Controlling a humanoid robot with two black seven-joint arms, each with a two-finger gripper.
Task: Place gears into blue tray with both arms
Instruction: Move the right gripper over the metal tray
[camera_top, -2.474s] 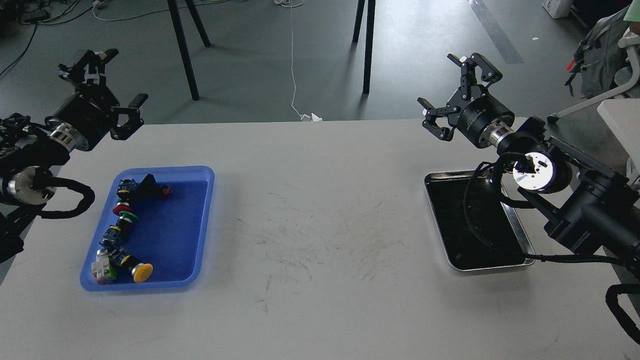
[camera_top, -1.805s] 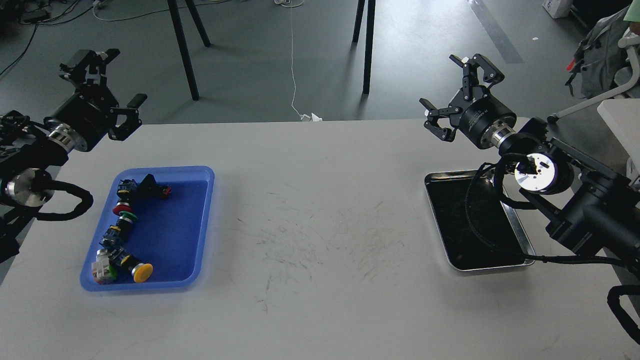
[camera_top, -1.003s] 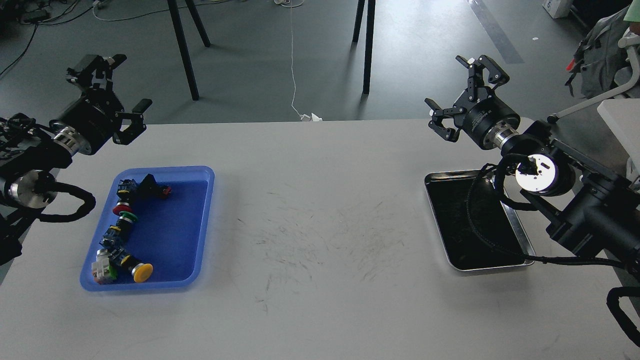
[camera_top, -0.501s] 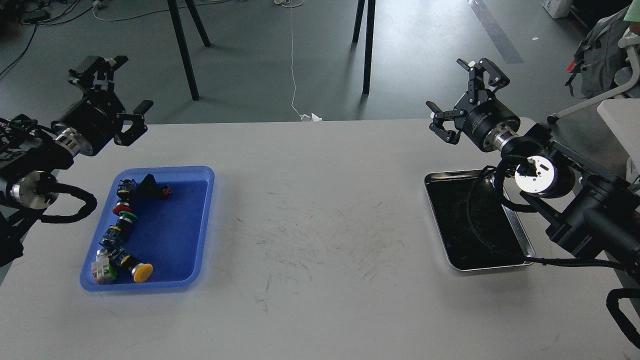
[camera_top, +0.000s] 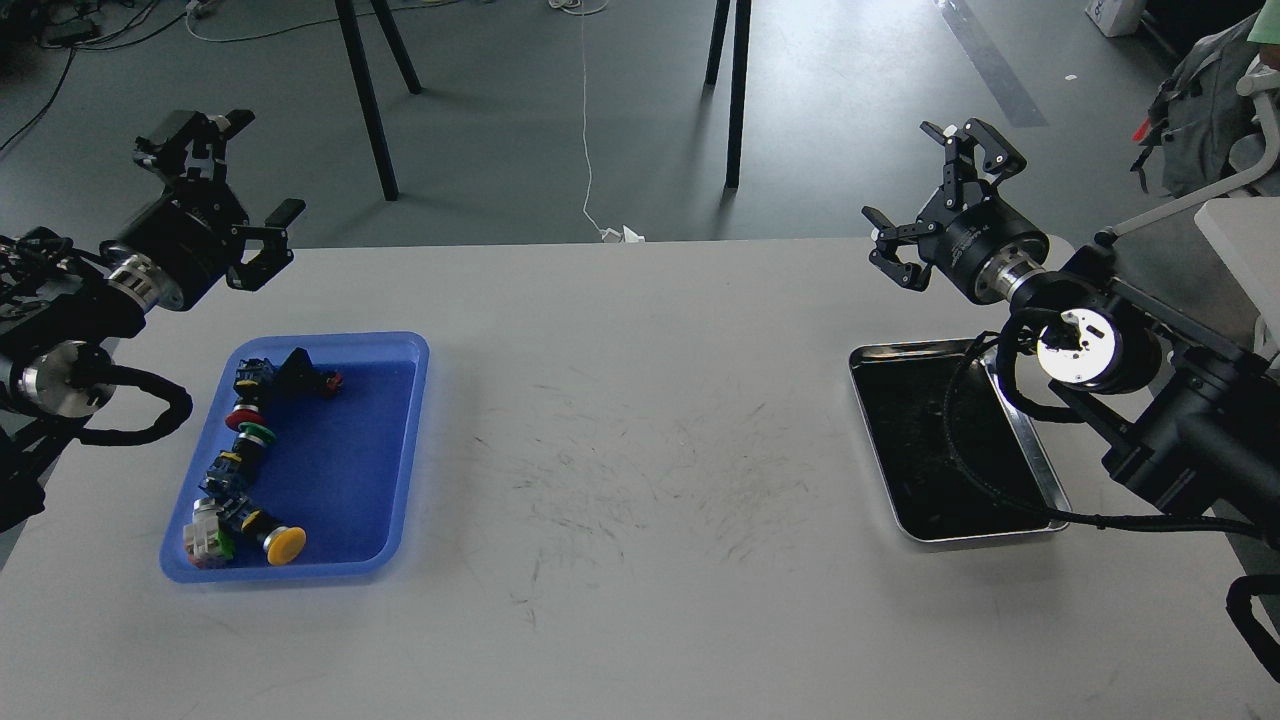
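Observation:
The blue tray (camera_top: 390, 350) lies on the left part of the white table and holds several gears along its left side. My left gripper (camera_top: 235, 180) hangs open above the table's far left corner, beyond the tray. Over the far right of the table my right gripper (camera_top: 935, 195) is open too, held in the air behind the steel tray. Neither gripper has anything between its fingers.
A shiny steel tray (camera_top: 1035, 470) with a dark floor sits at the right, partly crossed by my right arm's cable. Black stand legs (camera_top: 365, 95) rise on the floor beyond the table's far edge.

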